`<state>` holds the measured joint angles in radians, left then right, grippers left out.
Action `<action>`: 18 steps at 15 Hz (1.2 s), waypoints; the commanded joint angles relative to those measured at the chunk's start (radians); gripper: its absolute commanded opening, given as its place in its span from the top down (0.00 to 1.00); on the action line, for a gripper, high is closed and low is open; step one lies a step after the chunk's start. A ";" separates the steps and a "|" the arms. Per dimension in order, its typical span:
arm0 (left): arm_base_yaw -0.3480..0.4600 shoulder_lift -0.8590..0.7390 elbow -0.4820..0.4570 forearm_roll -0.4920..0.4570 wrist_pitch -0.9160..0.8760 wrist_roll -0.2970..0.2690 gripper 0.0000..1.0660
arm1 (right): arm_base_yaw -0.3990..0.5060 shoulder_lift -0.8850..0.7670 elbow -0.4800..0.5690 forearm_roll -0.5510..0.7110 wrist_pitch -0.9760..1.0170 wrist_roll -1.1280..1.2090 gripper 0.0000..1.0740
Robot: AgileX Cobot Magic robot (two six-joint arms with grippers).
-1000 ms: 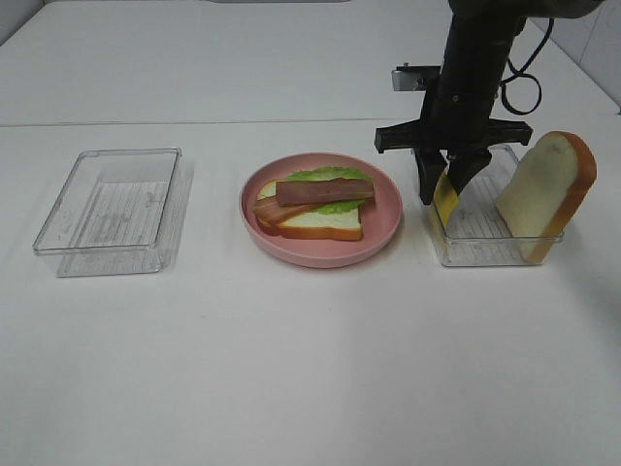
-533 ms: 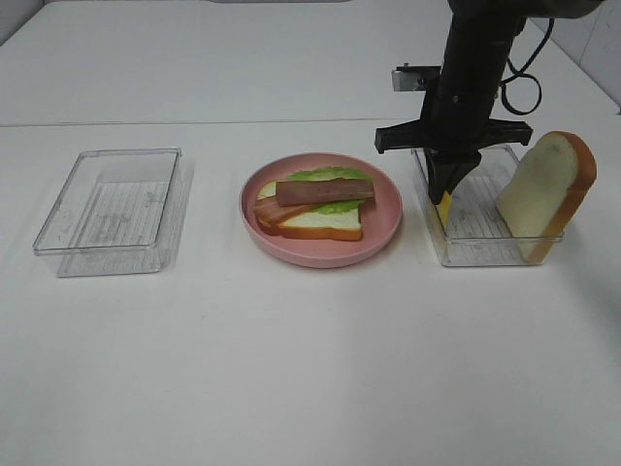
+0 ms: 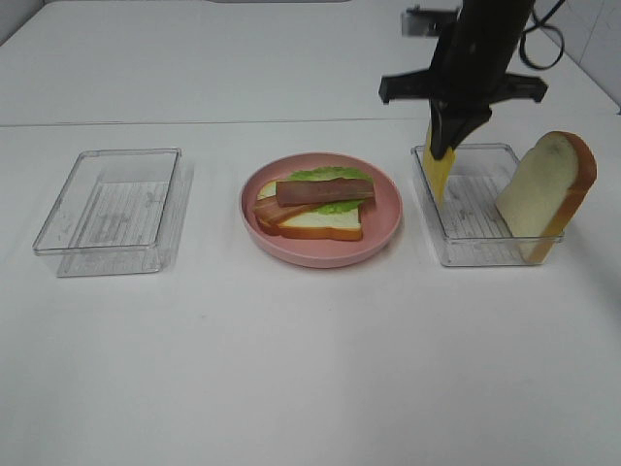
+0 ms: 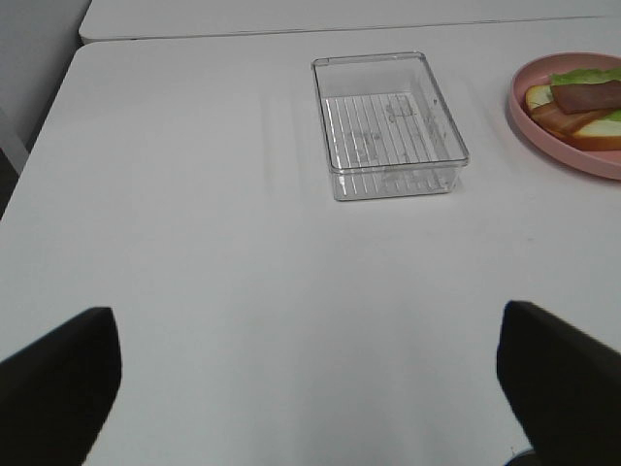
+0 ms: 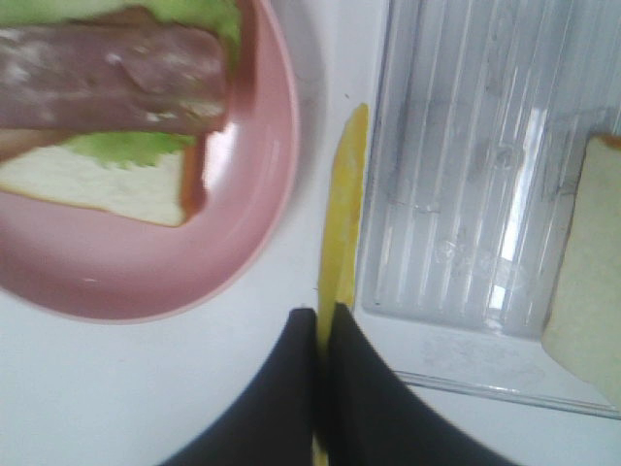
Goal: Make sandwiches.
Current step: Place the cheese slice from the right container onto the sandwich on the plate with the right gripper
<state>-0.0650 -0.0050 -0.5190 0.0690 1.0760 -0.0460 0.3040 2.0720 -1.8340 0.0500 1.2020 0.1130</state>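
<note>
On the pink plate (image 3: 383, 218) lies a partly built sandwich (image 3: 315, 206): a bread slice, green lettuce and reddish-brown bacon strips on top. My right gripper (image 3: 445, 139) hangs above the left edge of the right clear tray (image 3: 475, 248), shut on a yellow cheese slice (image 3: 439, 172) that dangles edge-on. The right wrist view shows the cheese (image 5: 340, 223) pinched between the black fingers (image 5: 291, 388), with the plate (image 5: 146, 282) to one side. A second bread slice (image 3: 545, 192) leans upright in the right tray. My left gripper (image 4: 310, 383) is open over bare table.
An empty clear tray (image 3: 112, 209) sits at the left of the table, also seen as a clear tray (image 4: 388, 126) in the left wrist view. The right arm's black cross-piece (image 3: 461, 87) spans above the right tray.
The right gripper closed on the cheese slice in the tray and has lifted it up, clear of the tray floor. The left arm has not moved.
</note>
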 commanded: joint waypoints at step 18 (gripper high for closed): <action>-0.005 -0.021 0.002 0.002 -0.006 0.000 0.08 | -0.004 0.269 0.002 0.676 -0.242 -0.411 1.00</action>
<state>-0.0650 -0.0050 -0.5190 0.0690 1.0760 -0.0460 0.3040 2.3400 -1.8340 0.7590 0.9630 -0.3020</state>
